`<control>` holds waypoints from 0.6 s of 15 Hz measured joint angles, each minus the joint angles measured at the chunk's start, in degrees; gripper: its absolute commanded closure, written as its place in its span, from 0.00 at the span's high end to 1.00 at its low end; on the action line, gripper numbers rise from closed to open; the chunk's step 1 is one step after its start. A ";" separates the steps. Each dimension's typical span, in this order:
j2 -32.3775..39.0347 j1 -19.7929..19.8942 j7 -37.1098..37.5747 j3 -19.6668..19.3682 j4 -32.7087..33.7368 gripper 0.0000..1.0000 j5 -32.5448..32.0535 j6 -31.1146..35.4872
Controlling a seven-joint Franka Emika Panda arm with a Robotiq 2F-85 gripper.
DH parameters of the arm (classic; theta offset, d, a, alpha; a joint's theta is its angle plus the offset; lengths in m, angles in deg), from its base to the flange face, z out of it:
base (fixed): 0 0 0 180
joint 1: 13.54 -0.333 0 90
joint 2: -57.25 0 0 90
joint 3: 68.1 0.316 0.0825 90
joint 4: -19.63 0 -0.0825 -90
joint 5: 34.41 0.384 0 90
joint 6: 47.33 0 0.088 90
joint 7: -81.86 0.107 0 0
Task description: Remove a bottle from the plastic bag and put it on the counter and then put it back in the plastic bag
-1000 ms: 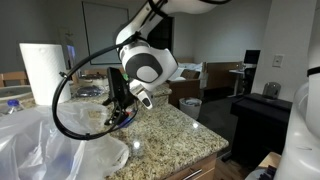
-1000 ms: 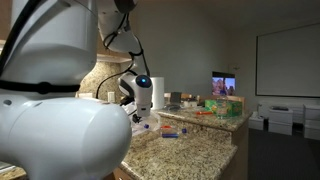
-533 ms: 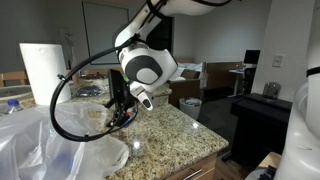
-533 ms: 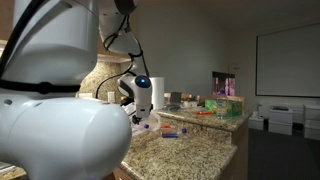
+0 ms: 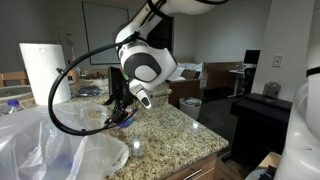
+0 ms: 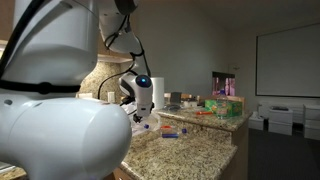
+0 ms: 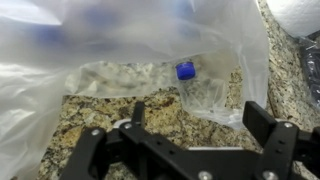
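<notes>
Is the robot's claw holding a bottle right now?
No. In the wrist view the gripper is open, nothing between its fingers; the blue-capped bottle lies beyond it in the plastic bag.

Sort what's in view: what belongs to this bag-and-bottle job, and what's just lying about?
Job: plastic bag, clear bottle inside it, granite counter.
Lying about: paper towel roll, small blue item on the counter.

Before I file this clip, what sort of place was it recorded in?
Probably an office or lab break area, not a home kitchen: a granite counter with a paper towel roll, a large projection screen on the wall, and a monitor in the background.
</notes>
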 measured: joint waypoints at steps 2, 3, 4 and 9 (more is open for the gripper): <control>0.01 0.00 0.01 -0.01 0.24 1.00 0.70 0.00; 0.06 -0.01 0.15 0.03 0.24 1.00 0.73 -0.12; 0.16 -0.01 0.22 0.10 0.24 1.00 0.73 -0.44; 0.80 0.00 0.45 0.27 0.24 1.00 0.70 -2.26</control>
